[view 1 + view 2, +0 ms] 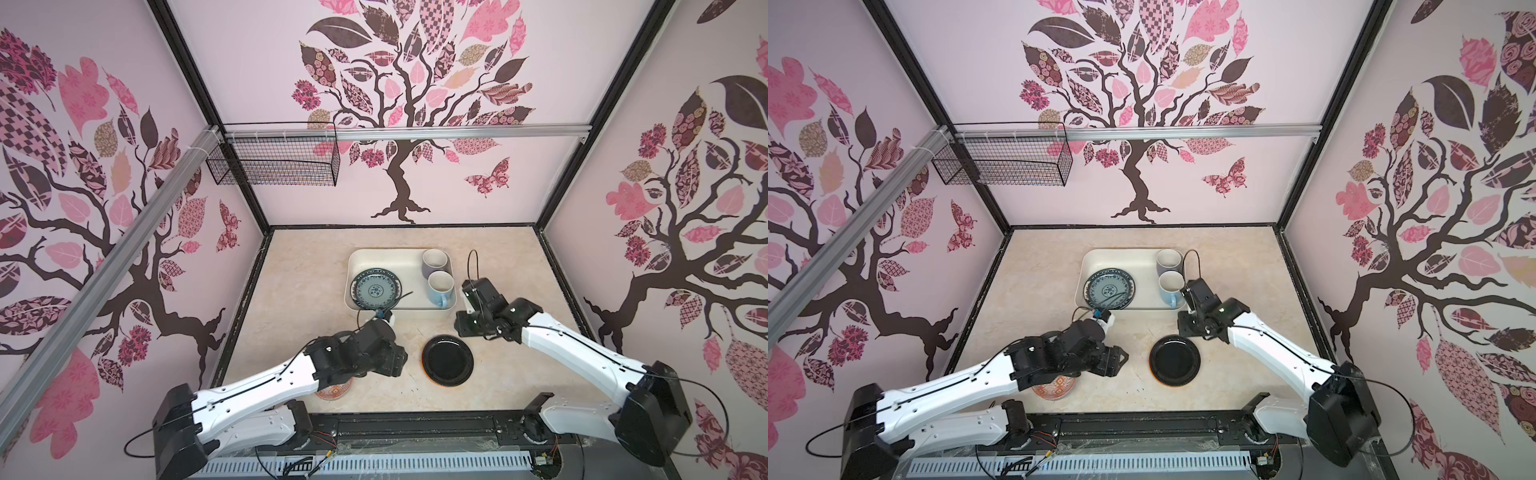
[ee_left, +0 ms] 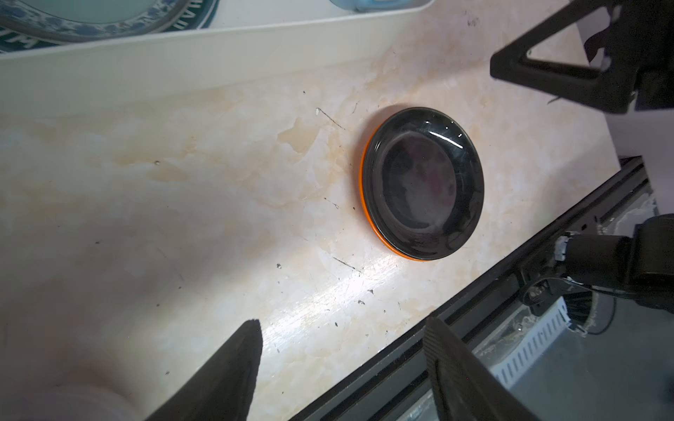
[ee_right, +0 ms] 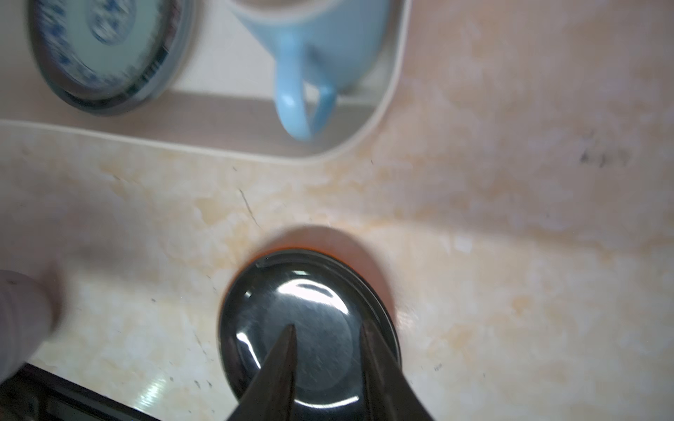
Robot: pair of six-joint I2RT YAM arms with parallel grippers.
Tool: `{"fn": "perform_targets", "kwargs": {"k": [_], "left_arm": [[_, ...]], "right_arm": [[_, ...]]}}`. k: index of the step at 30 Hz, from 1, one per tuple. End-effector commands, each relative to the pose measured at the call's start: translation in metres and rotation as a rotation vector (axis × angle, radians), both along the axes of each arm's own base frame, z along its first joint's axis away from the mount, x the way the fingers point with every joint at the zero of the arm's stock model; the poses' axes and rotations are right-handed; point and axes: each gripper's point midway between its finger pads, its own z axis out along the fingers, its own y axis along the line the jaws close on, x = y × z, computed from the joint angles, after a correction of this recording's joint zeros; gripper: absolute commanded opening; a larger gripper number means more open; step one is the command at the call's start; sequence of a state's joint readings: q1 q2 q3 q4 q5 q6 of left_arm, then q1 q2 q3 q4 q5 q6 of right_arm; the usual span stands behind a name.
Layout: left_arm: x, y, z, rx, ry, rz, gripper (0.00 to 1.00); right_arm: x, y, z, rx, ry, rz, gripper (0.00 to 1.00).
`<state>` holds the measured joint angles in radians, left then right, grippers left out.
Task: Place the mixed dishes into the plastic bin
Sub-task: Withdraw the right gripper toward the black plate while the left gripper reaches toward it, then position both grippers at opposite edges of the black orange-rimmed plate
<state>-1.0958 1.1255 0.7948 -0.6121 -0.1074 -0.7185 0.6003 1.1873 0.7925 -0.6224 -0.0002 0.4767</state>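
Orange/black plate lies flat near-left of my right gripper, narrowly parted and empty, so a pinch could slip off its glossy rim.

A: How stands the black left gripper?
B: Its jaws are wide apart, with nothing between them.
A: And the black right gripper?
B: Jaws only slightly apart, nothing between them too.

White-shelled arms — black joints, thin black cables.
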Motion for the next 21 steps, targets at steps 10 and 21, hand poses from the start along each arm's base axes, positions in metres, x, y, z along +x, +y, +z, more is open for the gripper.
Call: {"fn": "perform_targets", "kwargs": {"k": [10,21], "left_arm": [[0.009,-0.069,-0.047,0.016,0.046,-0.014,0.60],[0.014,-0.083,-0.055,0.042,0.045,-0.037,0.55]], "right_arm": [[-0.039,-0.017,-0.029,0.111,0.034,-0.115,0.27],[-0.037,-0.025,-0.047,0.052,0.051,-0.145,0.27]]}}
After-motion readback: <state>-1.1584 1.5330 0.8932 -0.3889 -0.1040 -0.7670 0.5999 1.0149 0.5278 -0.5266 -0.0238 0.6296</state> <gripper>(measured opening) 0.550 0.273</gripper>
